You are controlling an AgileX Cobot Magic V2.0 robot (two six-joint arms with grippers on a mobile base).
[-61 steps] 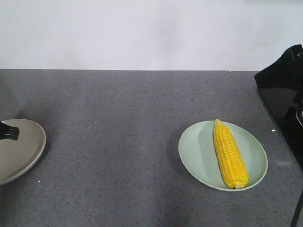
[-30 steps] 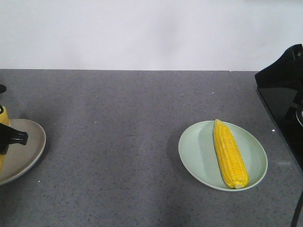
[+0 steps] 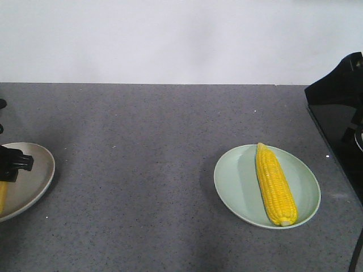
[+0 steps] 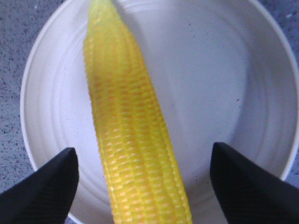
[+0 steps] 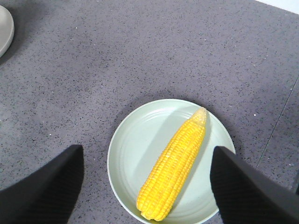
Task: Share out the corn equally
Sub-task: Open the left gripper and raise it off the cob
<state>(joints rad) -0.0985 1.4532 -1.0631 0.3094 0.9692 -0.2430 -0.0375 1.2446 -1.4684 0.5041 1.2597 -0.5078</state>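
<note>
One corn cob (image 4: 135, 140) lies lengthwise on the pale beige plate (image 4: 224, 70). My left gripper (image 4: 142, 154) hangs over it, open, with a clear gap between each finger and the cob. In the front view this gripper (image 3: 12, 161) shows at the far left edge over the beige plate (image 3: 31, 175), with a sliver of the corn (image 3: 2, 195) below it. A second corn cob (image 3: 275, 184) rests on the light green plate (image 3: 235, 181). My right gripper (image 5: 147, 154) hovers open high above that corn (image 5: 175, 165) and its green plate (image 5: 135, 149).
The plates sit on a dark grey speckled counter (image 3: 142, 141) against a white wall. A black glossy object (image 3: 340, 113) stands along the right edge. The beige plate's rim (image 5: 3, 28) shows at the right wrist view's top left.
The left gripper came in from the left carrying a cob, which showed above the plate rim half a second ago. The cob now sits lower on the beige plate. The right side is unchanged.
</note>
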